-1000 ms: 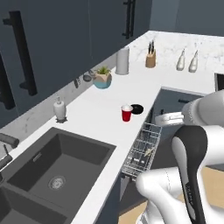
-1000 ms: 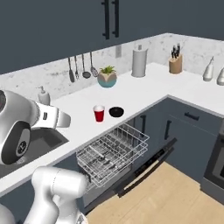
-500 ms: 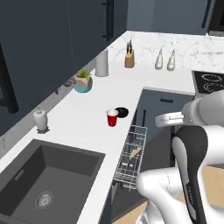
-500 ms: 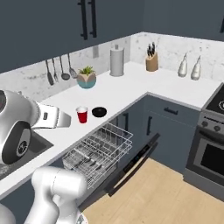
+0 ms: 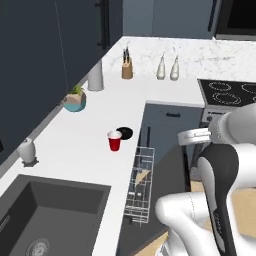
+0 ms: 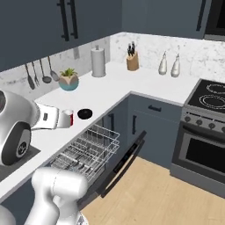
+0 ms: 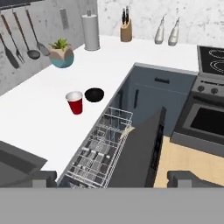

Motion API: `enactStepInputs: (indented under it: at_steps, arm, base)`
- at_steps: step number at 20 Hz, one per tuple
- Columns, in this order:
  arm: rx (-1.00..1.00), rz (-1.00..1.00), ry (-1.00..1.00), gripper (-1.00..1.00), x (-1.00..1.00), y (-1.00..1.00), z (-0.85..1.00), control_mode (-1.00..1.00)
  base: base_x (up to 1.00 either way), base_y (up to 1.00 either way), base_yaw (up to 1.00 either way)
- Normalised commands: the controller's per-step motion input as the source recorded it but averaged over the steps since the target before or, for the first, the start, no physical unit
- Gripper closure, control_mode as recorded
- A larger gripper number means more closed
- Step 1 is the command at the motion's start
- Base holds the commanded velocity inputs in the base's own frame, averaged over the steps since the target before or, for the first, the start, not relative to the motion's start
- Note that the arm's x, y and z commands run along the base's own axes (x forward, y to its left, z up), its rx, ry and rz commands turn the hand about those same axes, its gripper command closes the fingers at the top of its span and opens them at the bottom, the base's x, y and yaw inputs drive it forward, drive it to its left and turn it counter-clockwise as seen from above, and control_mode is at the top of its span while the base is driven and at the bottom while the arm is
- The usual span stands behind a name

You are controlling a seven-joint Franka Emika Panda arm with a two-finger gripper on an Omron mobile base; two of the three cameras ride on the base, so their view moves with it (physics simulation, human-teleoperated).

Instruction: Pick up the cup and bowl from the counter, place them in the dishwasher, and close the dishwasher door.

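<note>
The red cup (image 5: pixel 114 141) stands upright on the white counter (image 5: pixel 75 145), with the black bowl (image 5: pixel 124 133) just beyond it. Both also show in the hand view, cup (image 7: pixel 75 102) and bowl (image 7: pixel 94 94), well ahead of me. Below the counter's edge the dishwasher's white wire rack (image 7: pixel 100 148) is pulled out over the lowered dishwasher door (image 7: pixel 142 153). My gripper (image 7: pixel 114 179) is open and holds nothing; its fingertips (image 7: pixel 43 178) rise far apart at the bottom. From the right base camera my arm partly covers the cup (image 6: pixel 69 117), and the bowl (image 6: pixel 85 114) sits beside it.
A teal planter (image 5: pixel 75 101), a white cylinder (image 5: pixel 95 75), a knife block (image 5: pixel 127 70) and two bottles (image 5: pixel 167 67) line the back of the counter. The sink (image 5: pixel 45 215) lies at the near left. The oven (image 6: pixel 206 149) stands right of the open door, with wooden floor between.
The whole picture has shifted in both base views: the base has moved, the sink slides off to the left and the oven comes in. Cup, bowl and rack stay put. Gripper stays open.
</note>
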Motion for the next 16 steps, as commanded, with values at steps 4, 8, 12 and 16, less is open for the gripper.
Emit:
enactStepInputs:
  at_steps: [4,8,12,16]
  arm:
    - [0.00,-0.02,0.01,-1.00,0.66,0.21,-0.16,-1.00]
    - [0.05,0.00,0.02,-1.00,0.87,0.16,-0.35,-1.00]
    - [0.11,0.00,0.10,-1.00,0.96,0.08,-0.46,-1.00]
    - [0.11,0.01,0.06,-1.00,0.94,0.20,-0.48,-1.00]
  base:
    - [0.23,0.08,-0.03]
    - [0.00,0.00,0.00]
    - [0.00,0.00,0.00]
    - [0.00,0.00,0.00]
